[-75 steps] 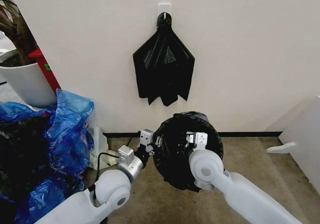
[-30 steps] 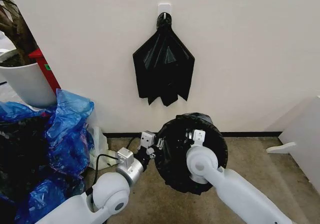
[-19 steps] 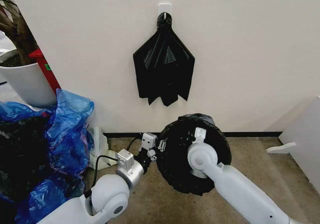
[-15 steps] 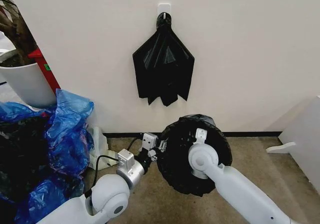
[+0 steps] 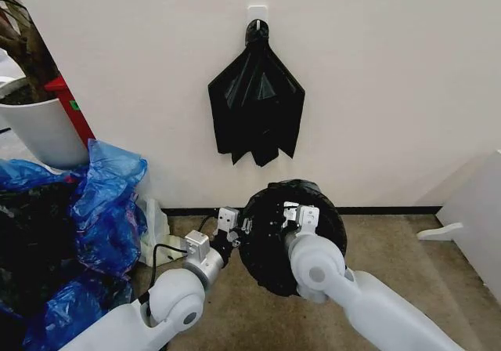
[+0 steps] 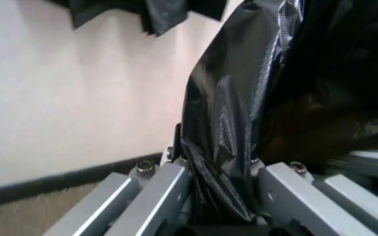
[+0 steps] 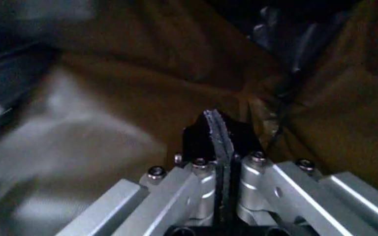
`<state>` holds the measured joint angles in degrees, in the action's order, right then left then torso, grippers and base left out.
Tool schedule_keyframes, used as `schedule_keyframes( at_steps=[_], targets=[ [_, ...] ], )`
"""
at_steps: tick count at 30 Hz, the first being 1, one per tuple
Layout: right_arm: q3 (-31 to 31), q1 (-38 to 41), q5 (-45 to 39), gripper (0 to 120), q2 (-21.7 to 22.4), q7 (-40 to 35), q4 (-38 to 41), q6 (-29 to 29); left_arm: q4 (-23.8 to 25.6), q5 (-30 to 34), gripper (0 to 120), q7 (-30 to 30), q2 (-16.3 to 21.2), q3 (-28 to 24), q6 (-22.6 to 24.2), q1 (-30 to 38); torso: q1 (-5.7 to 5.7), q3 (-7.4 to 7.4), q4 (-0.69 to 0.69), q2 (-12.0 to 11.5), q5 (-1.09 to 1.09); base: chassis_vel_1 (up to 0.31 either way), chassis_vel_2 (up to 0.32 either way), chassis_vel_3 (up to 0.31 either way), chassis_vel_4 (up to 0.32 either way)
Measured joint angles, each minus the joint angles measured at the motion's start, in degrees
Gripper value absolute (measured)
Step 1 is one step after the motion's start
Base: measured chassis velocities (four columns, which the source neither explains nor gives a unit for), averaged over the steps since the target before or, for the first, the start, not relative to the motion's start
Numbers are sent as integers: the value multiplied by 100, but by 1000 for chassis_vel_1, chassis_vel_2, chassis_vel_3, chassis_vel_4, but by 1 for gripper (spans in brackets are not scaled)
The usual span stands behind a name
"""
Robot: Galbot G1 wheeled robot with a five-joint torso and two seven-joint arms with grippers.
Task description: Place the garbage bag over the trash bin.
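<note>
A: How is the step in hand best carried out?

B: The garbage bag [image 5: 291, 237] is held open and round, low before the wall, just above the floor [image 5: 407, 257]. The left gripper [image 5: 232, 224] is clamped on the film at the bag's left rim; in the left wrist view a pleat of plastic is pinched between the closed jaws. The right gripper [image 5: 298, 217] is clenched inside the mouth, with nothing between its finger pads. It is judged that the mouth should be kept stretched between both grippers, with even tension, so nothing tears or slips.

A: And the trash bin?

B: It cannot be made out; it may be hidden by the bag.

A: What is noted of materials?

B: The film is thin, glossy, black and heavily creased, so it will give easily. A second black bag [image 5: 256, 100] hangs from a white wall hook [image 5: 257, 12], folded like a fan. Crumpled translucent blue bags [image 5: 106, 202] are heaped at the left, beside a smooth white planter [image 5: 43, 132].
</note>
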<state>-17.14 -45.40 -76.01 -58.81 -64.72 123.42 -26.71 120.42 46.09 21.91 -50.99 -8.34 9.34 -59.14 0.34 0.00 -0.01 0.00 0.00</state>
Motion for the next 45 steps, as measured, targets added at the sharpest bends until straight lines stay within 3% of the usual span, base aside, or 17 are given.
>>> schedule_keyframes(
  at_steps=[4, 10, 18, 21, 26, 28, 31, 37, 45],
  targets=[
    [45, -187, 45, 0, 181, 64, 365, -66, -38, 381, 1, 194, -56, 110, 40, 2, 0, 0, 0, 0, 1, 0, 0, 0, 0],
    [488, -701, 735, 0, 716, 891, 1032, -160, -70, 1183, 1, 749, -185, 331, 137, -54, 0, 0, -4, 0, 1, 0, 0, 0, 0],
    [1314, -1125, 1832, 0, 1015, 2592, 1560, 225, 40, 1819, 1, 1329, -235, 809, 345, -345, 0, 0, -1, 0, 1, 0, 0, 0, 0],
    [1865, -1762, 2855, 0, 846, 3418, 1553, 753, 133, 2172, 1, 1472, -238, 1003, 435, -459, -1, -1, 3, 0, 1, 0, 0, 0, 0],
    [2280, -2589, 4222, 0, 542, 3916, 1310, 1447, 132, 2441, 1, 1485, -246, 1041, 557, -458, -1, -1, -5, 0, 1, 0, 0, 0, 0],
    [2631, -3102, 4887, 0, 257, 4199, 1102, 1771, 125, 2604, 1, 1459, -226, 1068, 671, -459, -1, -1, -2, 0, 1, 0, 0, 0, 0],
    [3288, -3903, 5558, 11, -223, 4707, 941, 2171, 136, 2851, 1, 1417, -139, 1134, 942, -472, -1, -1, -1, 0, 0, 0, 0, 0, 0],
    [4051, -4683, 6141, 31, -709, 5184, 916, 2753, 126, 2860, 1, 1422, -57, 1105, 1260, -441, -1, -1, 1, 0, 0, 0, 0, 0, 0],
    [4756, -5608, 6313, 60, -1392, 5656, 967, 3250, -35, 2838, 1, 1377, -34, 901, 1469, -301, -1, 0, -2, 1, 0, 0, 0, 0, 0]
  ],
)
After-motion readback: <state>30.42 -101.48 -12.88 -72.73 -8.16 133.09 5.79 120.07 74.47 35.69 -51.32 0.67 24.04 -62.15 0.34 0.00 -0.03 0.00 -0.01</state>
